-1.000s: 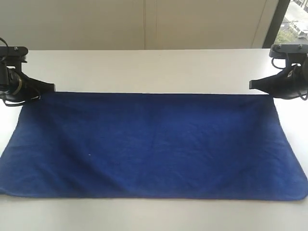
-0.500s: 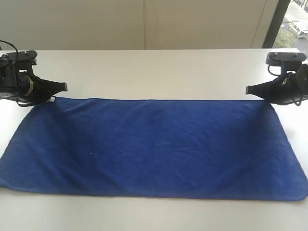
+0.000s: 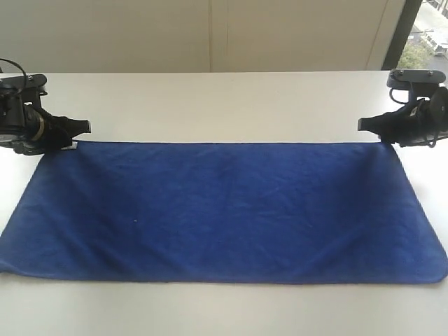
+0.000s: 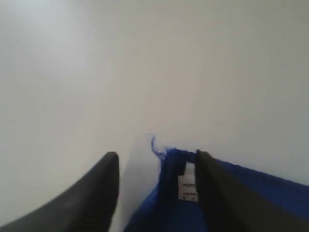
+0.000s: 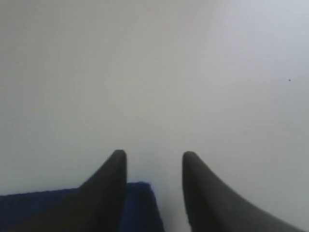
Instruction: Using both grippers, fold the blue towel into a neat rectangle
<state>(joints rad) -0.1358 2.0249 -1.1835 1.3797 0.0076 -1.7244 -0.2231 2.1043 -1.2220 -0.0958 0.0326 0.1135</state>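
Observation:
The blue towel [image 3: 224, 210] lies spread flat on the white table, long side across the exterior view. My left gripper [image 3: 80, 133] sits at its far left corner, low over the table. In the left wrist view the left gripper [image 4: 157, 154] is open; the towel corner [image 4: 169, 203] with its white label [image 4: 189, 181] lies loose between the fingers, against one of them. My right gripper [image 3: 367, 126] sits at the far right corner. The right gripper [image 5: 153, 154] is open too, with the towel corner [image 5: 140, 203] resting beside one finger.
The white table [image 3: 224, 105] runs back to a pale wall. A window [image 3: 427, 35] shows at the upper right. The towel's near edge lies close to the table's front edge.
Both grippers have gone from shut on the far corners to open. The corners have dropped to the table and the far edge lies flat. The left gripper has moved inward slightly.

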